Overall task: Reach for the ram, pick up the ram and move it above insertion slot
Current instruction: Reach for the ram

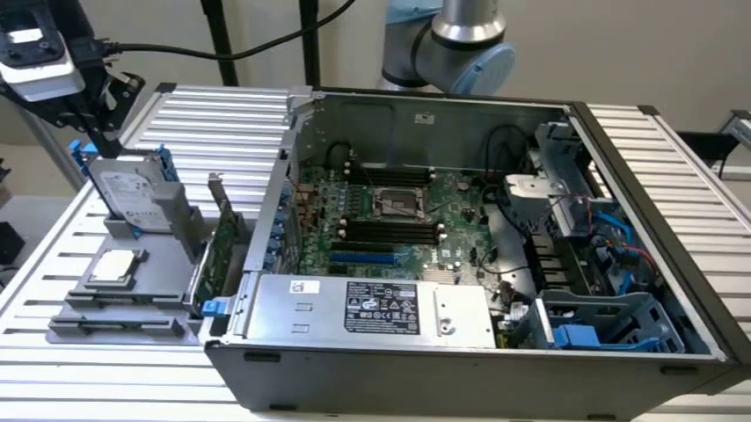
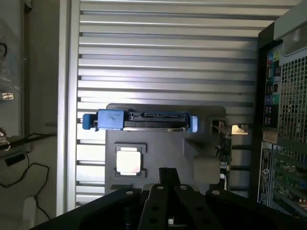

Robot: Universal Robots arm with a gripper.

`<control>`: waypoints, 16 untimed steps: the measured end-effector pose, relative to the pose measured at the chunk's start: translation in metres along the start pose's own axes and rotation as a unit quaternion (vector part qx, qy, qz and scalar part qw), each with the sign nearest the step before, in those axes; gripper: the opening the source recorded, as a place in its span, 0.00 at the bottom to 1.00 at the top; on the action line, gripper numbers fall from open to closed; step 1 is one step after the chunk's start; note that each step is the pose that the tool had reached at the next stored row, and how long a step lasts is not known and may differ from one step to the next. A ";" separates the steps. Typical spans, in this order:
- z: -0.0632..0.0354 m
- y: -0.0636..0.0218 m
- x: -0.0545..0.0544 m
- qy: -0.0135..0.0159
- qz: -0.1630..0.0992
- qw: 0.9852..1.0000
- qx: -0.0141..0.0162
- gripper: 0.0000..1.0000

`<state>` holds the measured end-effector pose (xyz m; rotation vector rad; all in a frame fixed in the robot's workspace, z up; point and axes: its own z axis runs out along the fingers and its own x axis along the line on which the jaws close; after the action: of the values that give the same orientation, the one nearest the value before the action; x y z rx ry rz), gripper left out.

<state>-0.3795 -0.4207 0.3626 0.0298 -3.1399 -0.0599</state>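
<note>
Viewing the exterior first: the dark tool (image 1: 97,123) hangs at the exterior view's left, just above the upright silver hard drive in blue rails (image 1: 127,195), which stands on the grey parts fixture (image 1: 118,330). A square silver processor chip (image 1: 114,265) lies flat on the fixture. A wide green expansion card with a metal bracket (image 1: 218,242) stands between the fixture and the open grey computer case (image 1: 470,352). Long black memory slots (image 1: 388,230) sit on the motherboard. All rests on the ribbed aluminium bench (image 1: 211,114).

Wrist view: the tool (image 2: 165,191) is over the fixture (image 2: 201,115), with the hard drive (image 2: 141,120) seen edge-on and the processor chip (image 2: 128,160) nearer the tool.

Tool opening: shut. Ram location: cannot tell.
</note>
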 end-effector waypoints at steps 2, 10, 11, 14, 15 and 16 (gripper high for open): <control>0.0000 -0.0066 0.000 0.000 0.000 1.000 0.000 0.11; 0.0018 -0.0416 0.001 0.000 0.000 1.000 0.000 0.11; 0.0024 -0.0457 0.001 0.000 0.000 1.000 0.000 0.11; 0.0040 -0.0578 0.001 0.000 0.001 1.000 0.000 0.11; 0.0047 -0.0620 0.001 0.000 0.001 1.000 0.000 0.11; 0.0053 -0.0660 0.001 0.000 0.001 1.000 0.000 0.11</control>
<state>-0.3795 -0.4865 0.3548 0.0280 -3.1400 -0.0598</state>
